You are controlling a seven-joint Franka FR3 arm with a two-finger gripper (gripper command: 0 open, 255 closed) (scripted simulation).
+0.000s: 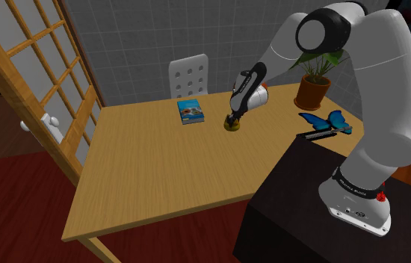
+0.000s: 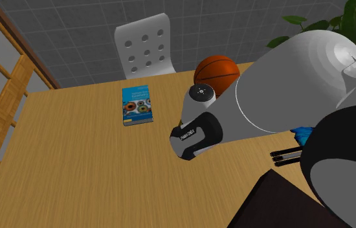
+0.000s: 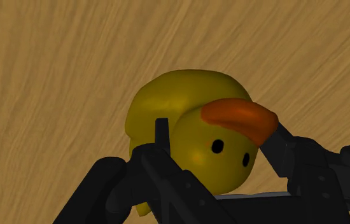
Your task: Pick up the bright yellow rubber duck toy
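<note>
The yellow rubber duck [image 3: 189, 105] with an orange beak lies on the wooden table [image 1: 159, 172]. In the wrist view my gripper [image 3: 221, 137] is shut on it: one black finger [image 3: 161, 130] presses the side of its head and the other meets the beak. From the shoulder view the duck [image 1: 232, 127] is a small dark-yellow shape on the table's far side, with my gripper [image 1: 232, 119] pointing straight down onto it. The duck still rests on the tabletop. In the second exterior view my forearm [image 2: 199, 129] covers the spot where it lies.
A blue book [image 1: 190, 110] lies on the table just to the shoulder view's left of the duck. A white chair [image 1: 188, 76] stands behind the table. A basketball [image 2: 216, 70], a potted plant [image 1: 312, 91] and a blue butterfly figure [image 1: 325, 121] sit near the stand. A wooden lattice door [image 1: 39, 82] leans at the left.
</note>
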